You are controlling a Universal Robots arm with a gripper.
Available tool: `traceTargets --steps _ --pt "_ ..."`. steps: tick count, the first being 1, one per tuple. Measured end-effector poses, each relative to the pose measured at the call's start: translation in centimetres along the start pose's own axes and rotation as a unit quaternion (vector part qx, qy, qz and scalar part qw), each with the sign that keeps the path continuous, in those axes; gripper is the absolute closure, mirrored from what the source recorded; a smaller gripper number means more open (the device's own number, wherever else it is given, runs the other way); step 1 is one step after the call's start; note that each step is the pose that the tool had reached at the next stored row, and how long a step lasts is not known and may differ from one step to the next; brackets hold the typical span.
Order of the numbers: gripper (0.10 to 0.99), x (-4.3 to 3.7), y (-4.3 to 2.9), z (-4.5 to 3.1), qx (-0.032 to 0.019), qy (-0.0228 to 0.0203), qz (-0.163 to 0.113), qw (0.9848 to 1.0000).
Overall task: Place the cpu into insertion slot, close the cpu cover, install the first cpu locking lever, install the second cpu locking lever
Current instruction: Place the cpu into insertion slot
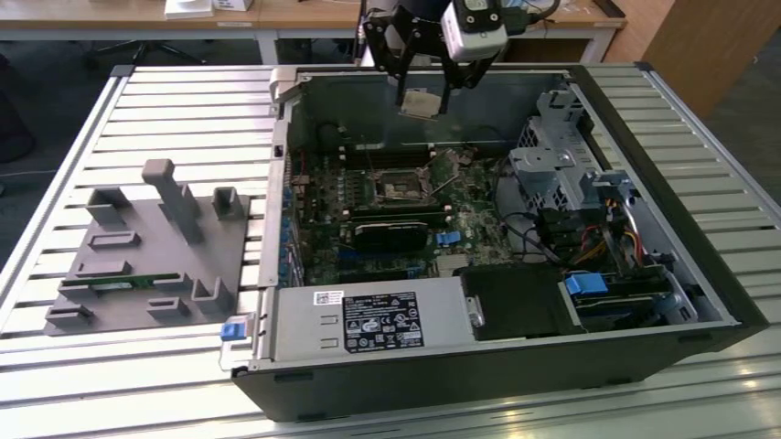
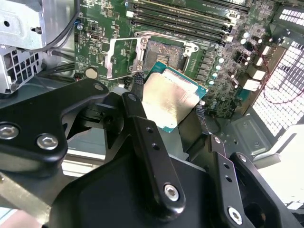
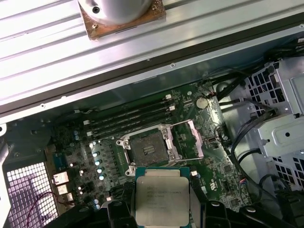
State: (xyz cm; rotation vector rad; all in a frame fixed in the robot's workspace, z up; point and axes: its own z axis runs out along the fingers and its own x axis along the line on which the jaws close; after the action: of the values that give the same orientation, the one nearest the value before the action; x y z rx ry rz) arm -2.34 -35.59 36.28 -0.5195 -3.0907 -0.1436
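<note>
Chip in the claw, high over the open computer case point(image 1: 513, 366): in the exterior view the gripper point(image 1: 422, 99) hangs at the far side of the case, fingers pointing down and clenched on the cpu point(image 1: 422, 104) by two opposite edges. The insertion slot point(image 1: 400, 189) lies on the green motherboard point(image 1: 366, 261) well below the chip and somewhat nearer. A grey fixture tray point(image 1: 146, 261) sits on the slatted table point(image 1: 73, 137) to the exterior view's left of the case. In the second wrist view the fingertips point(image 2: 138, 81) pinch the chip's green edges, its dull metal face uppermost, and it looks skewed against the socket's square, though the viewing angle may account for that. The cpu cover point(image 2: 124, 57) stands swung open just beside the slot, so the socket is bare. In the first wrist view the cpu sits squarer to the slot, with the long memory slots point(image 3: 128, 118) beyond. Judged from this, the placing goes well only if the chip is level and its corners match the socket rim before contact, lowered gently without sliding, since the contacts are probably delicate. The arm reaches in from above, wrist near vertical
</note>
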Motion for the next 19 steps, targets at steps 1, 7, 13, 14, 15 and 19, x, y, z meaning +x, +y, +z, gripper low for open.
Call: traceTargets --steps 1,7,13,14,15,19 --pt "0.545 0.0 0.0 0.0 0.0 -0.0001 0.002 1.0" --pt "0.545 0.0 0.0 0.0 -0.0002 -0.0011 0.012 0.9999" --pt "0.545 0.0 0.0 -0.01 -0.0003 -0.0018 0.02 0.9998" --pt "0.545 0.0 0.0 -0.01 -0.0003 -0.0019 0.021 0.9998" --pt "0.545 0.0 0.0 -0.01 -0.0003 -0.002 0.023 0.9997" --pt "0.545 0.0 0.0 0.0 -0.0005 -0.0025 0.028 0.9996"
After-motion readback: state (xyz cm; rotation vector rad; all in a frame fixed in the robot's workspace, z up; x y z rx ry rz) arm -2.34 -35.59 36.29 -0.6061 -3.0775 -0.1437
